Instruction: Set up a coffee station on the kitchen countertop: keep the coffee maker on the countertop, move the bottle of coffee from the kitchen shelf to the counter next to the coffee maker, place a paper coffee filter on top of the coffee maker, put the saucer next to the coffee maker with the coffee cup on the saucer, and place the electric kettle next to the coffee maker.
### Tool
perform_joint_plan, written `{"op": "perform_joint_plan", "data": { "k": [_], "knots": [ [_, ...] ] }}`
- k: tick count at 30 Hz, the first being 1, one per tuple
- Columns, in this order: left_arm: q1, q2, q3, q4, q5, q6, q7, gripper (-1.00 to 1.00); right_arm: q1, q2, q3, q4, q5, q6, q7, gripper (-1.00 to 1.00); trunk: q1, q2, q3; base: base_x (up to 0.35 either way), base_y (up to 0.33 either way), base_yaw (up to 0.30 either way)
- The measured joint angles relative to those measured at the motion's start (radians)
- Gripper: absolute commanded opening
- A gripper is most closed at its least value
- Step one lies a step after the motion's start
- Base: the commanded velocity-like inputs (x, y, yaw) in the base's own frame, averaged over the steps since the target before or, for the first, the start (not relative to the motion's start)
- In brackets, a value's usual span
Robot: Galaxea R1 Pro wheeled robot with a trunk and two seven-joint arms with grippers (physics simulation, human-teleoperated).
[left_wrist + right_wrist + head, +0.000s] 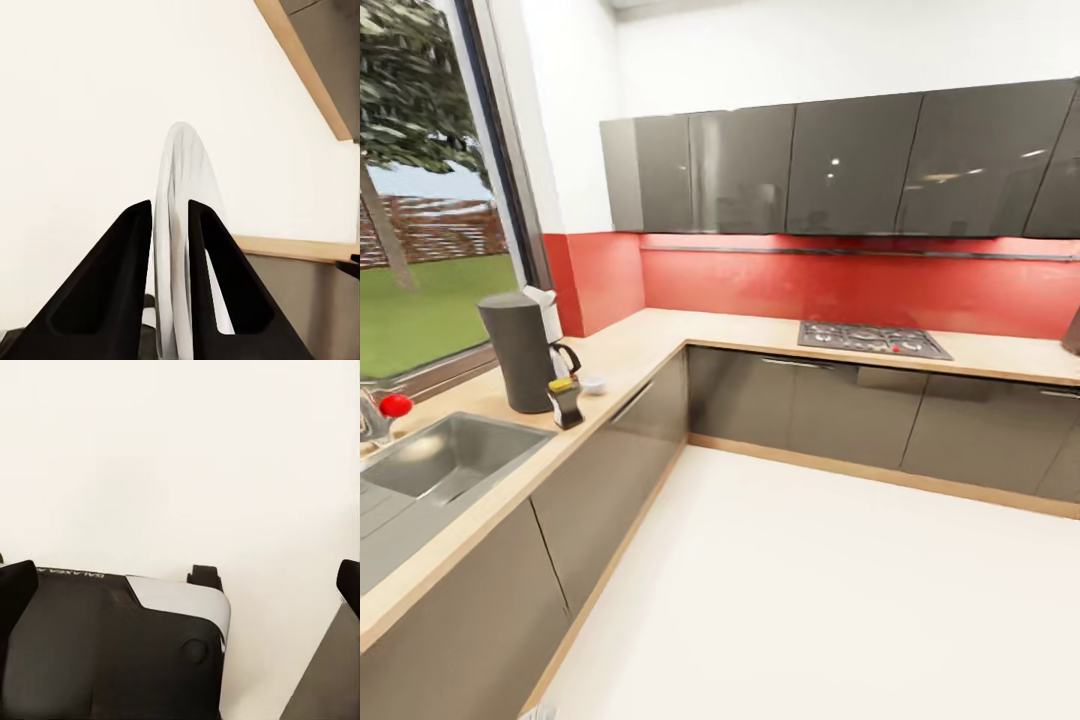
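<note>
Mirrored "GALAXEA" lettering on robot base (112, 652)

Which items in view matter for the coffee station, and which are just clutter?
Job:
coffee maker
kettle
coffee bottle
cup
saucer, held in left gripper

Lying about:
sink
faucet
hob
wall cabinets
</note>
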Motion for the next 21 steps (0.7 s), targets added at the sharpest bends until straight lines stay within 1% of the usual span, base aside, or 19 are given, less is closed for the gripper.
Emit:
{"op": "perform_joint_plan", "data": {
  "k": [5, 8, 21],
  "knots": [
    [0.000, 0.000, 0.001, 0.000, 0.001, 0.000, 0.000, -1.00, 0.000, 0.000, 0.000, 0.000, 0.003, 0.001, 0.005, 1.00, 0.000, 0.000, -0.003, 0.305, -0.161, -0.066],
    [0.000, 0.000, 0.001, 0.000, 0.002, 0.000, 0.000, -1.00, 0.000, 0.004, 0.002, -0.001, 0.008, 0.003, 0.011, 1.00, 0.000, 0.000, -0.003, 0.314, -0.134, -0.008],
    [0.000, 0.000, 0.001, 0.000, 0.003, 0.000, 0.001, -1.00, 0.015, 0.002, 0.002, -0.001, 0.008, 0.002, 0.009, 1.00, 0.000, 0.000, -0.003, 0.318, -0.121, -0.001]
  ]
}}
